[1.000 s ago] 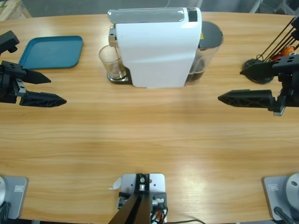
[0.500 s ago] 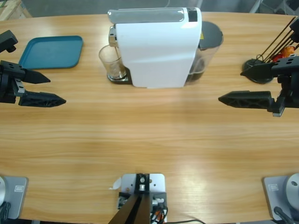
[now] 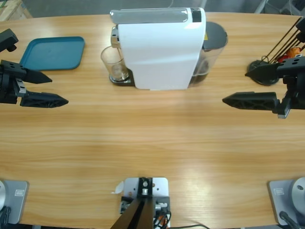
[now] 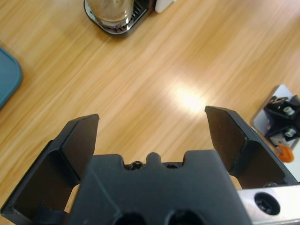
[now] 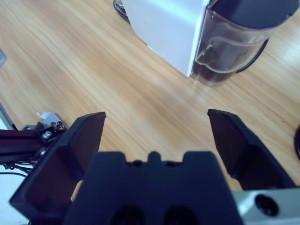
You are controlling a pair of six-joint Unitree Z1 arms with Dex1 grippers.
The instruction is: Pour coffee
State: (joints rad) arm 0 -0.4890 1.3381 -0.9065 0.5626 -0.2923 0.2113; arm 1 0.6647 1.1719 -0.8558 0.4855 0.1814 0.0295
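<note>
No coffee sits in the glass [image 3: 113, 63] under the white machine [image 3: 159, 47]; no writing readable. My left fingers [image 4: 84, 136] and right fingers [image 5: 89, 133] are spread, empty.

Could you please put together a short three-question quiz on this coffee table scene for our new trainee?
1. True or false: the left claw is shut on the glass tumbler.
2. Where does the tumbler stand? A) on the blue tray; B) on the drip tray under the spout of the white coffee machine; C) between the jaws of the right claw.
3. Fill in: the dark clear water tank sits at the machine's ____ end, as seen from above.

Key:
1. False; both claws are open, holding nothing, well apart from the tumbler.
2. B.
3. Right.
</note>
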